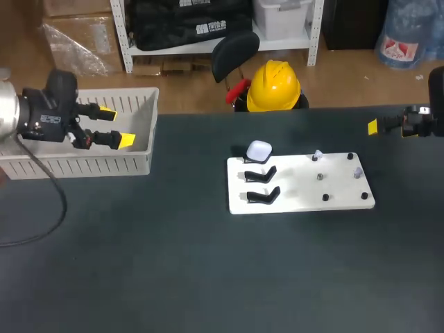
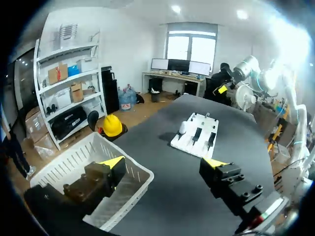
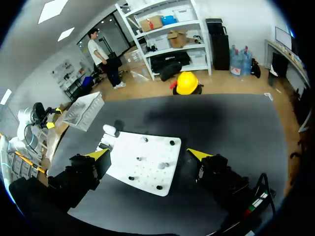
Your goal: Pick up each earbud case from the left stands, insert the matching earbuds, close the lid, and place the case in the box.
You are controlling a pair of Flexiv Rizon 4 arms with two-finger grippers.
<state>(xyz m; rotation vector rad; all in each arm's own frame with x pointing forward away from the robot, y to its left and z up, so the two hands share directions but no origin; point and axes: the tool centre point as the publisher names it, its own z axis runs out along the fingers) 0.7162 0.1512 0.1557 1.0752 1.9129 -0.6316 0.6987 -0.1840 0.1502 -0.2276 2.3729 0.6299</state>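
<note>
Earbud case (image 1: 259,150): on the far stand at the white board's (image 1: 298,200) left edge; small, light, smooth-shelled (probably slippery), best pinched across its sides.
Empty stands (image 1: 260,173): two, just nearer on the board; low, hardly in the way.
Earbuds (image 1: 318,155): tiny, on the board's right half.
Right gripper (image 3: 147,153): wide, empty, well right of the board.
Left gripper (image 1: 116,125): wide, empty, far left of the board, over the box (image 1: 83,165).

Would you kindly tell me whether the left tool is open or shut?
Open: the left tool has its yellow-tipped fingers well apart, with nothing between them.
</note>
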